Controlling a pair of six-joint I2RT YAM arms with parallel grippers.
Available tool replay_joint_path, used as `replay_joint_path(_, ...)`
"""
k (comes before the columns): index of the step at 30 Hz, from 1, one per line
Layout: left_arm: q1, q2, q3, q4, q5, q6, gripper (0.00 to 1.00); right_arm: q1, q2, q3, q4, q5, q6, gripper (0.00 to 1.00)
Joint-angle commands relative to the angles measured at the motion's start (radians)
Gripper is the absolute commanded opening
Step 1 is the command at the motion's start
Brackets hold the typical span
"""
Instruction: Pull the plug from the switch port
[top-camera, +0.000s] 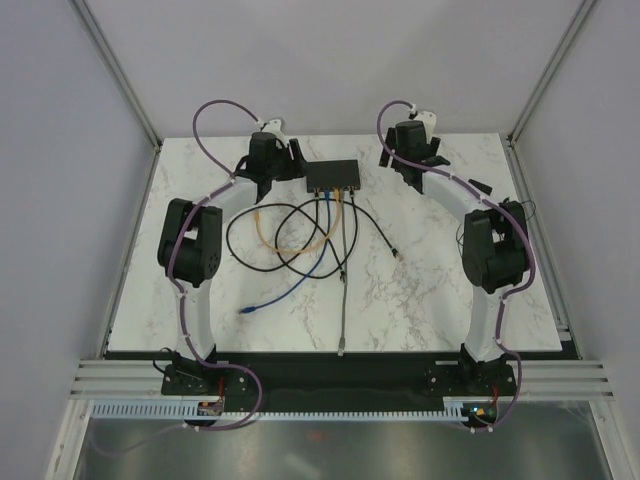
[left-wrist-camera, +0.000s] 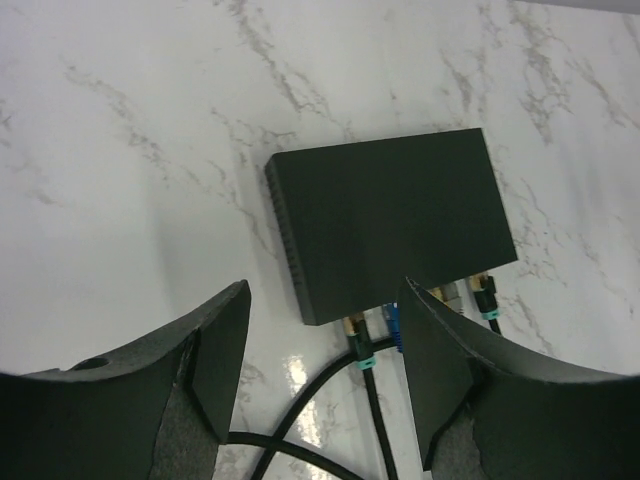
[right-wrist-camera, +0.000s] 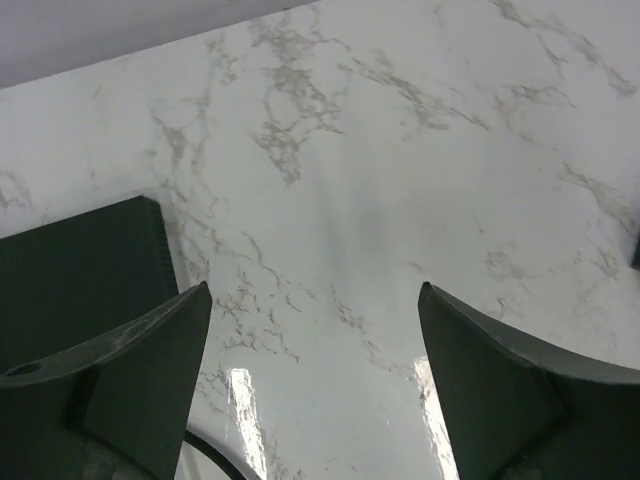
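Note:
The switch (top-camera: 333, 177) is a flat black box at the back middle of the marble table, also in the left wrist view (left-wrist-camera: 390, 220) and at the left edge of the right wrist view (right-wrist-camera: 70, 270). Several plugs sit in its near side: a black one with a teal boot (left-wrist-camera: 358, 342), a blue one (left-wrist-camera: 393, 325), a greyish one (left-wrist-camera: 452, 295) and another teal-booted black one (left-wrist-camera: 486, 297). My left gripper (top-camera: 275, 172) (left-wrist-camera: 325, 292) is open and empty just left of the switch, above the black cable. My right gripper (top-camera: 420, 162) (right-wrist-camera: 315, 295) is open and empty over bare marble right of the switch.
Black, yellow, blue and grey cables (top-camera: 300, 235) loop across the table in front of the switch. Loose ends lie at the blue plug (top-camera: 247, 309), the grey end (top-camera: 341, 350) and a black end (top-camera: 398, 255). A small black item (top-camera: 480, 185) lies at the right.

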Motion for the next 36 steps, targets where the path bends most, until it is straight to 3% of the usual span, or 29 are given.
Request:
replay_joint_path(1,-0.025,0.024,0.069,0.059,0.105,-0.021,0.68,0.034,0.009,0.006,0.096,-0.209,0.014,0.97)
replay_joint_path(4,-0.038,0.038,0.093,0.059,0.131,-0.003,0.68,0.039,-0.028,-0.129,0.257,-0.413,-0.015,0.98)
replay_joint_path(14,-0.073,0.102,0.202,-0.008,0.173,0.065,0.65,0.028,0.070,-0.157,0.296,-0.525,0.169,0.98)
replay_joint_path(20,-0.101,0.117,0.230,-0.042,0.170,0.097,0.65,0.017,0.047,-0.290,0.445,-0.649,0.242,0.98)
replay_joint_path(23,-0.114,0.130,0.262,-0.074,0.159,0.126,0.64,-0.001,0.041,-0.393,0.621,-0.717,0.304,0.97)
replay_joint_path(30,-0.133,0.180,0.354,-0.174,0.161,0.200,0.61,-0.018,0.145,-0.381,0.764,-0.825,0.422,0.72)
replay_joint_path(36,-0.150,0.199,0.392,-0.230,0.132,0.250,0.59,-0.036,0.181,-0.361,0.764,-0.828,0.417,0.59)
